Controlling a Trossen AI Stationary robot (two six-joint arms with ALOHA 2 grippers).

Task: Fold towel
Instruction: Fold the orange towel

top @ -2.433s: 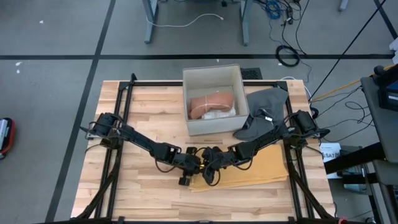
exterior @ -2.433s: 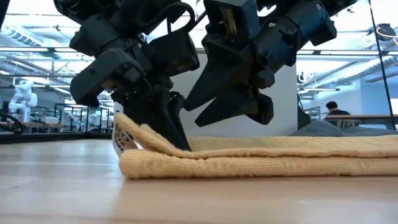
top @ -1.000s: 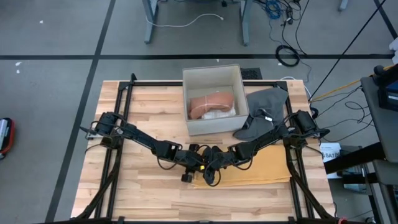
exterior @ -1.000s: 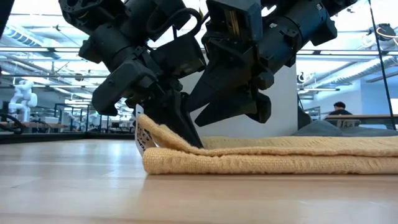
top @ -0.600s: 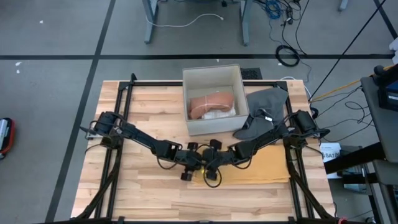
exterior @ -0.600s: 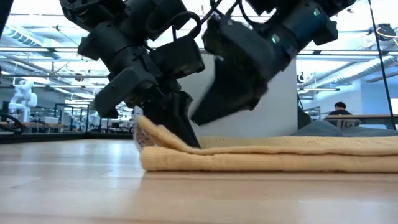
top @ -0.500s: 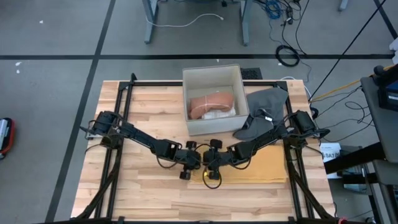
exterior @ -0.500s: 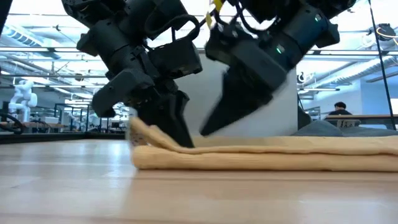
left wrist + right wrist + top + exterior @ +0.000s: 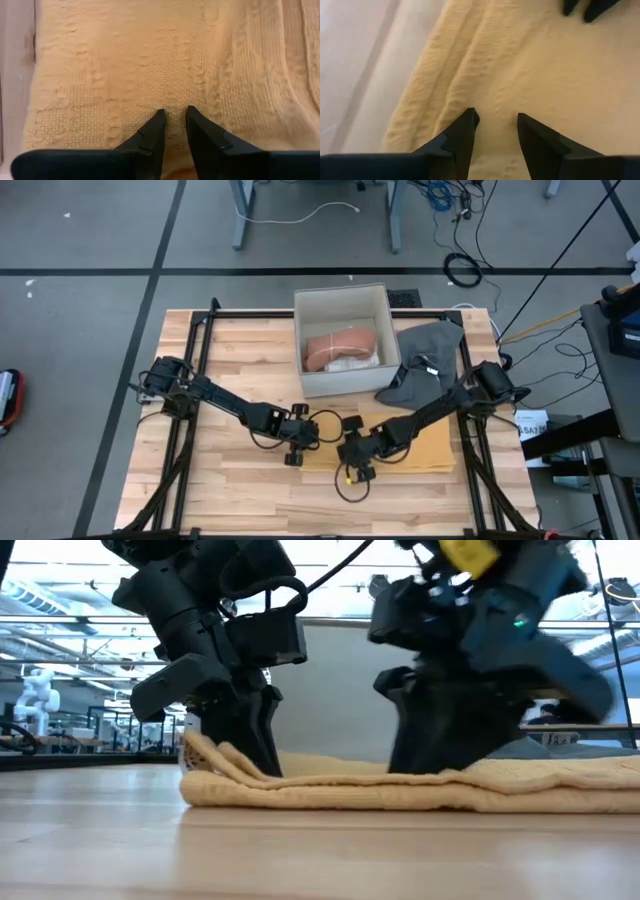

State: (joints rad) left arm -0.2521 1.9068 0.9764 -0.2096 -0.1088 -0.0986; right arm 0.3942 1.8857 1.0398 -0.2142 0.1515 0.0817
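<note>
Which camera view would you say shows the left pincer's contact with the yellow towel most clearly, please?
The left wrist view: the left pincer sits narrowly parted, tips pressed into the yellow towel. The low view shows it side-on at the towel's layered end. The high view shows only its position, and the right wrist view only distant dark tips.

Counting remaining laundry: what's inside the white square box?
Inside the white square box lies a folded pinkish-tan cloth over something white; anything beneath them is hidden.

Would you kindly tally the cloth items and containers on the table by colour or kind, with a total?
Yellow towel, folded, lying flat under both grippers: 1
Grey cloth, beside the box: 1
Pink cloth, inside the box: 1
White box: 1
Total: 4
</note>
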